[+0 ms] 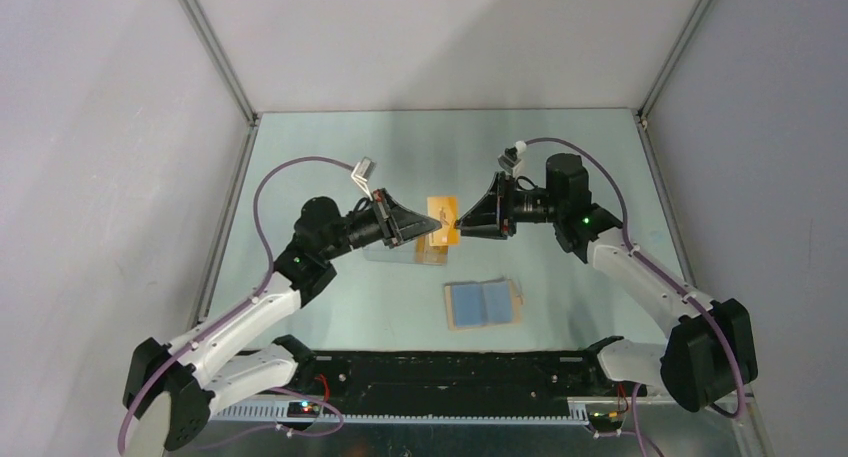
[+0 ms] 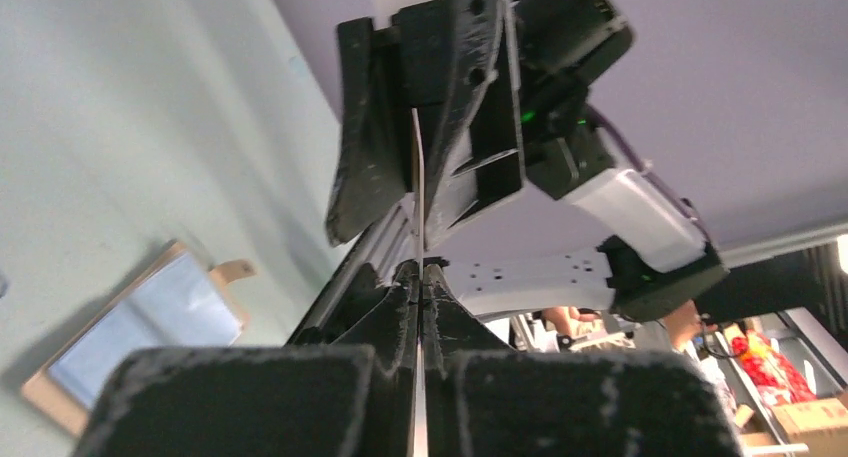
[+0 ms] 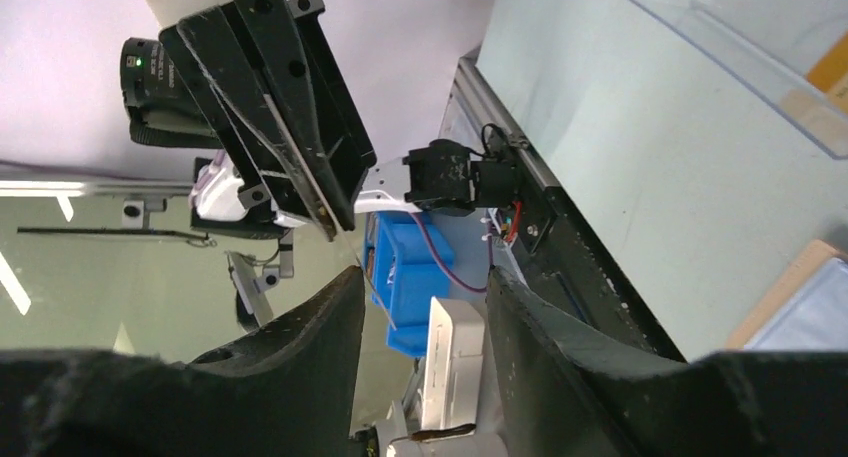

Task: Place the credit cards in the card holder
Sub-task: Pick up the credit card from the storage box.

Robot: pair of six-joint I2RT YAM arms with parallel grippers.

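Credit card: thin, orange-yellow, rectangular. It's off the tabletop, mid-air over the centre, pinched in the left tool. In the left wrist view it's edge-on, with the fingers pressed together on it. Right tool faces it at the card's other edge, jaws spread and one either side of the card; can't tell if either touches it. Card holder: tan bifold lying open and flat, blue lining up, snap tab on its right edge, nearer the arm bases than the card and well apart from both tools. Count: 1 card in the grip, 1 holder, 1 clear plastic box lying under the left tool. There's orange showing through the box, can't tell how many cards. Surface: pale blue-green tabletop. Room: plain grey-white walls with aluminium frame posts at the back corners.
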